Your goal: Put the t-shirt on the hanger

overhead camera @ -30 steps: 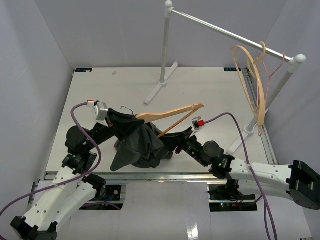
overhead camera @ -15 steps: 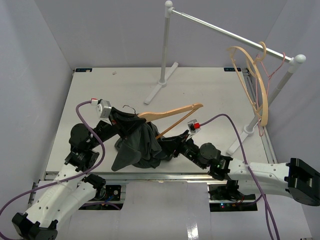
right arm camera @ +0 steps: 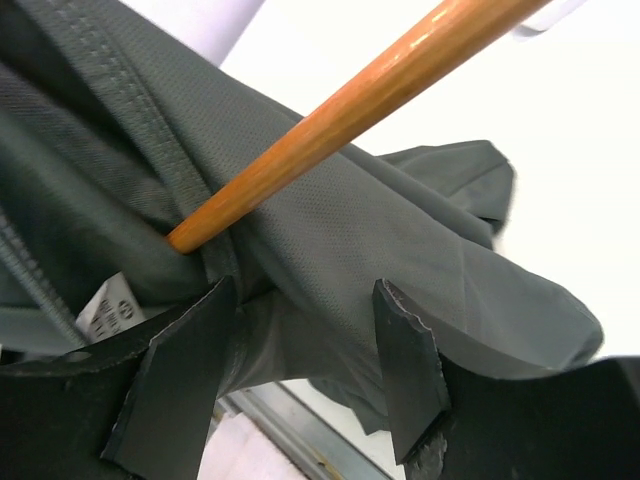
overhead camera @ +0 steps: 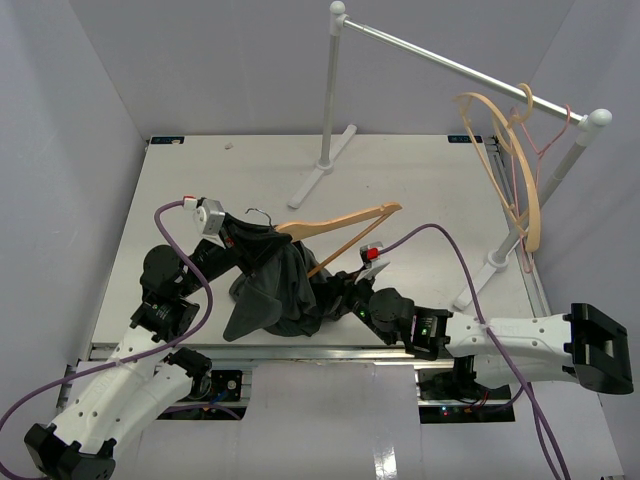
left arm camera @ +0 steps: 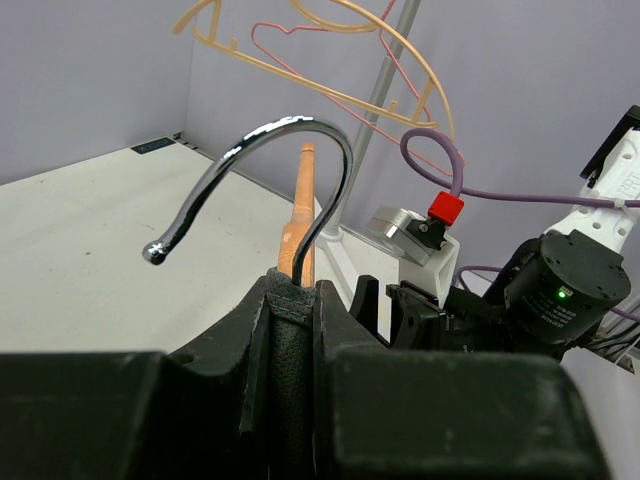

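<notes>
The dark grey t-shirt [overhead camera: 275, 285] hangs bunched over the left half of the tan wooden hanger [overhead camera: 345, 222], near the table's front. My left gripper [overhead camera: 238, 240] is shut on the t-shirt's neck band [left arm camera: 288, 345] at the base of the metal hook [left arm camera: 270, 150]. My right gripper [overhead camera: 335, 298] is open; its jaws straddle a fold of the t-shirt [right arm camera: 400, 240] just below the hanger's wooden bar [right arm camera: 350, 110]. A small white label [right arm camera: 110, 305] shows by the left finger.
A white clothes rail [overhead camera: 450, 65] on two stands crosses the back right; tan and pink hangers [overhead camera: 515, 165] hang on it. The rail's left foot [overhead camera: 320, 175] stands behind the hanger. The right arm's purple cable [overhead camera: 450, 245] loops near the right stand.
</notes>
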Tool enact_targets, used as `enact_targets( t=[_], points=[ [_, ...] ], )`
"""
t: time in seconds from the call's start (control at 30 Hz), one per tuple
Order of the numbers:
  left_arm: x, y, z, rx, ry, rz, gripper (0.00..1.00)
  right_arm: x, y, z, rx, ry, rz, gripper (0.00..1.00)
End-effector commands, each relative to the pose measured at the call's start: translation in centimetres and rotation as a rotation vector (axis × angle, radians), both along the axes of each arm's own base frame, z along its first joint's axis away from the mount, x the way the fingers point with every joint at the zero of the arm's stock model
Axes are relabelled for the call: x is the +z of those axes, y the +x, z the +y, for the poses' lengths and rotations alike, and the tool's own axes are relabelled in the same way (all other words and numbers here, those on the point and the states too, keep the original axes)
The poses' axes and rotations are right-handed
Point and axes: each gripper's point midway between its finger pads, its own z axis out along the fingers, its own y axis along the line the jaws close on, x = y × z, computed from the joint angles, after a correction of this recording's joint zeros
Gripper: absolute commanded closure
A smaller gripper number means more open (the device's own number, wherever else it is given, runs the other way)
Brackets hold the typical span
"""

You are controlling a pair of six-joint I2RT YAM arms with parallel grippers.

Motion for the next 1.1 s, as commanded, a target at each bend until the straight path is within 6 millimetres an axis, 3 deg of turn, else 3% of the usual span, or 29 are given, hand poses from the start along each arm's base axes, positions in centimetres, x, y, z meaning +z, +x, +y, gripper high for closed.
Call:
enact_targets(
  t=[0.0,0.13,0.33,0.53,0.73,0.9,1.07],
  points=[
    [1.5,0.0,0.5,0.025,-0.027,-0.049,1.00,0.4,1.7,-1.2,-0.169,-0.055,0.006,0.37],
    [1.4,0.1,0.5,0.029,-0.023,-0.047,1.00,0.1,2.4,-1.9,-0.235,-0.106,0.010,0.37],
    [1.4,0.1,0.4,0.025,-0.021,-0.045,1.00,-0.1,2.8,-3.1,-0.288,-0.124,0.011,0.54],
    [1.3,0.2,0.4,0.027,-0.014,-0.046,1.00,1.3,2.4,-4.5,-0.272,-0.094,-0.007,0.54],
    [1.1,0.2,0.4,0.029,-0.010,-0.048,1.00,3.0,1.9,-6.1,-0.248,-0.063,-0.033,0.46],
    [1.0,0.3,0.3,0.024,-0.007,-0.042,1.00,5.0,1.0,-5.6,-0.158,0.012,-0.085,0.65],
    [1.1,0.2,0.3,0.025,-0.012,-0.046,1.00,5.9,-0.2,-3.6,-0.052,0.045,-0.089,0.71]
  ],
)
